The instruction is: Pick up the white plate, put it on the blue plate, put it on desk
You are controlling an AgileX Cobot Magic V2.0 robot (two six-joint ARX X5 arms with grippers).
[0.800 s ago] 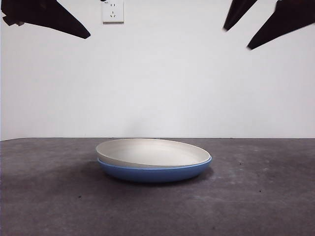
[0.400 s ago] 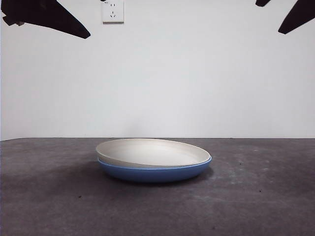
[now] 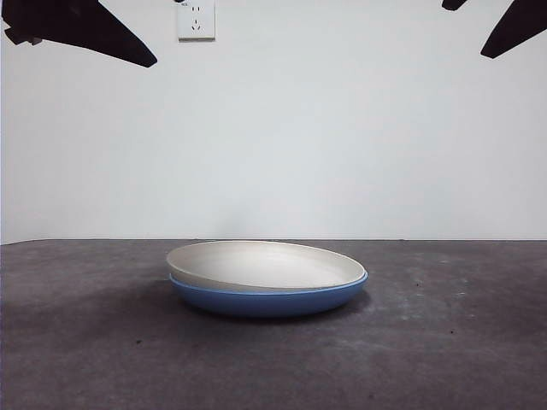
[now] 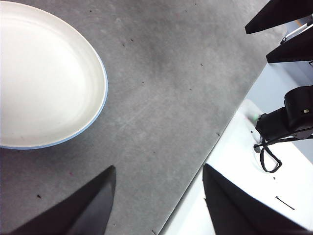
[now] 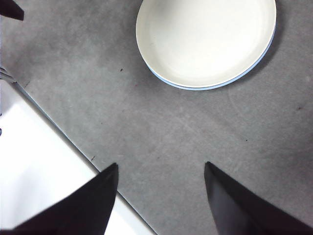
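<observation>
**Resting stacked: white plate on blue plate, both grippers raised and empty**

Sitting nested inside the blue plate (image 3: 269, 301), the white plate (image 3: 265, 265) rests at the middle of the desk (image 3: 444, 342), its rim standing well above the blue rim on the left but down at it on the right. From the front, the white plate looks slightly shifted to the left, so a thin band of blue shows more on the right. The blue plate lies flat and the white one lies tilted, the two touching each other, with the blue one touching the desk.

High at the top left corner of the front view shows one dark arm tip (image 3: 81, 30), and at the top right corner another (image 3: 513, 26); both hang well above the plates. A wall socket (image 3: 196, 19) sits on the white wall behind.

Seen from its own wrist camera, the left gripper (image 4: 156, 196) has its jaws apart with nothing between them, over bare desk near the desk's edge, the stacked plates off to one side. The right gripper (image 5: 161, 196) likewise has its jaws apart and empty, over bare desk, apart from the plates.
</observation>
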